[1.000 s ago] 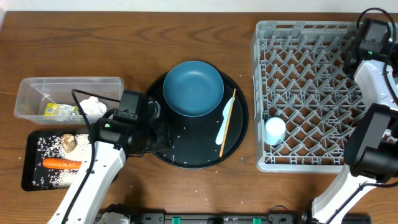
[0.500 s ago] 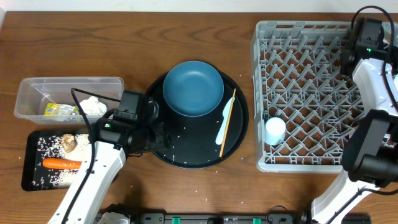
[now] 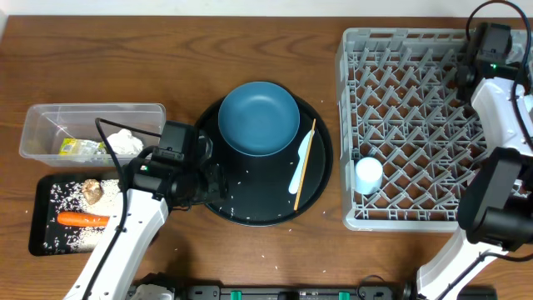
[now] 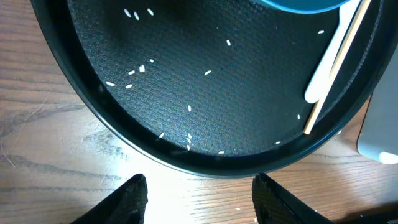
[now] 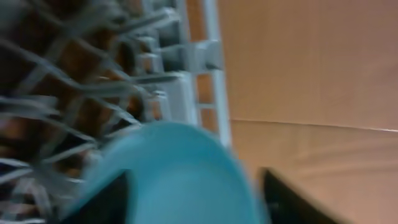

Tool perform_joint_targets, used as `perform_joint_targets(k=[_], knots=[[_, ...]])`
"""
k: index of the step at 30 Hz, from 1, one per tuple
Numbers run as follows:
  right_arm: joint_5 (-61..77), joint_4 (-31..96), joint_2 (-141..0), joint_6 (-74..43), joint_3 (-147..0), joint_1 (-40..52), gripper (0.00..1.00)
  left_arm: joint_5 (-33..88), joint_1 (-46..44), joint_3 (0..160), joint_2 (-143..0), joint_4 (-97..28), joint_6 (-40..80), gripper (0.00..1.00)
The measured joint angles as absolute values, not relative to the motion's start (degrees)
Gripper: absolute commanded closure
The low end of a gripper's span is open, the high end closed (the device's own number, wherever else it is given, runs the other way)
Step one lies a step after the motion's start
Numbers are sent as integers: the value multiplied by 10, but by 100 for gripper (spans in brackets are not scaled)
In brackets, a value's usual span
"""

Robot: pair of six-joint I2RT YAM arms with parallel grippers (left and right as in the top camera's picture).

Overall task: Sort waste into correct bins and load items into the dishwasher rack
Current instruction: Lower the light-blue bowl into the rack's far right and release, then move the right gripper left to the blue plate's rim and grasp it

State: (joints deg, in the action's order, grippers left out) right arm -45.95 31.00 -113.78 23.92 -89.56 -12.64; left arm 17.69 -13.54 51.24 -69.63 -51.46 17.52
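Left jaws stand parted and empty, low over the bench, just off the near rim of the round black tray, which carries loose rice grains. Right jaws sit at the far right corner of the rack. The right wrist view is badly blurred: a light-blue cup shows between the two fingers, but we cannot tell whether they grip it or have let go.

We judge the step in hand to be setting that cup into the rack. A pale cup already stands near the rack's front left corner. Waste appears sorted: wrapper and tissue in the clear tub, carrot and scraps in the black bin. Not yet loaded, on the round tray: blue plate, white spoon, chopstick.

The next move calls for the right arm to lift clear without tipping the cup, then an edge grip on the plate's low rim.
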Motion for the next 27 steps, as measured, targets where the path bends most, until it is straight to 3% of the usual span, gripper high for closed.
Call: perform_joint_targets(k=[4, 17, 27], knots=[[-431, 305, -1143, 227, -891, -118, 1, 176, -135, 512, -696, -515, 175, 44], [-285, 313, -1143, 182, -908, -56, 1, 176, -135, 512, -696, -517, 175, 44], [-138, 473, -1129, 93, -1030, -53, 2, 176, -135, 512, -696, -493, 175, 44]])
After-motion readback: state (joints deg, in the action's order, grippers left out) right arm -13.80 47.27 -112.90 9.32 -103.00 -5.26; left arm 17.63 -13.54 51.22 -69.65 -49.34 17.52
